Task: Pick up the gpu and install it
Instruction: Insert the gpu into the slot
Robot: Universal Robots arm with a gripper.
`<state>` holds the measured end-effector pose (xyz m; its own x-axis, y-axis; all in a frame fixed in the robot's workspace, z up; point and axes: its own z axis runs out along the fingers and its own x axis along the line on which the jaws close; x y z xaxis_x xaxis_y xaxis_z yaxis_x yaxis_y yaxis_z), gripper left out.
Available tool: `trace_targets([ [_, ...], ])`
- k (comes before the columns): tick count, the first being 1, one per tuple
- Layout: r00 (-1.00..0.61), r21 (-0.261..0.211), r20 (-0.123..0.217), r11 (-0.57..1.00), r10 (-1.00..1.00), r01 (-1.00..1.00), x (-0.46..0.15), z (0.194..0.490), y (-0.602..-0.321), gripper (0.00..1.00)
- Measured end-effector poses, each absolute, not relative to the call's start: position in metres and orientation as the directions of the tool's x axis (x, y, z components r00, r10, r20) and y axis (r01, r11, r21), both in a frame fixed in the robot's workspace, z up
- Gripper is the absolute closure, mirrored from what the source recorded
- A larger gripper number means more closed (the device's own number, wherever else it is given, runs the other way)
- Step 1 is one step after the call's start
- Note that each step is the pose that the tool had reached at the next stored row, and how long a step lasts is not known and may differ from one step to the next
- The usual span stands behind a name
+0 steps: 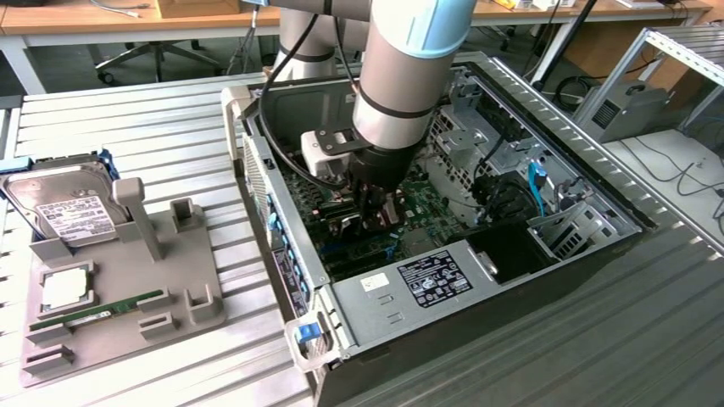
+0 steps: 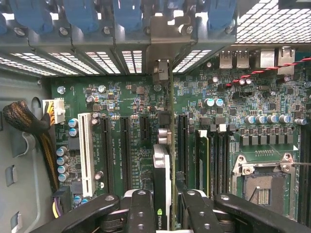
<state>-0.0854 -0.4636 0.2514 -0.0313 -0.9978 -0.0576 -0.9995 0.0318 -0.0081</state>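
Observation:
In the wrist view I see the gpu (image 2: pixel 163 167) edge-on, a thin dark card with a green logo near my fingers. It stands upright over the black expansion slots of the green motherboard (image 2: pixel 126 97), and its metal end reaches the case's rear slot openings (image 2: pixel 163 73). My gripper (image 2: pixel 163 199) is shut on the card, with one black finger (image 2: pixel 141 208) on each side. Whether the card's edge sits in a slot I cannot tell. In the exterior view my gripper (image 1: pixel 371 208) is down inside the open computer case (image 1: pixel 453 297), over the motherboard.
A grey holder tray (image 1: pixel 169 280) lies at the exterior view's left, carrying a hard drive (image 1: pixel 68 212), a processor (image 1: pixel 66 290) and a green RAM stick (image 1: pixel 97 312). Inside the case, a white slot (image 2: pixel 86 153), a cable bundle (image 2: pixel 24 121) and the processor socket (image 2: pixel 262 187) flank the card.

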Motion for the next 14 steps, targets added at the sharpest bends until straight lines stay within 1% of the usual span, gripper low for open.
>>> trace_targets([
  [14,-0.031,-0.008,-0.058,0.032,-0.998,-0.999,-0.0864,0.2513,-0.4622,0.73],
])
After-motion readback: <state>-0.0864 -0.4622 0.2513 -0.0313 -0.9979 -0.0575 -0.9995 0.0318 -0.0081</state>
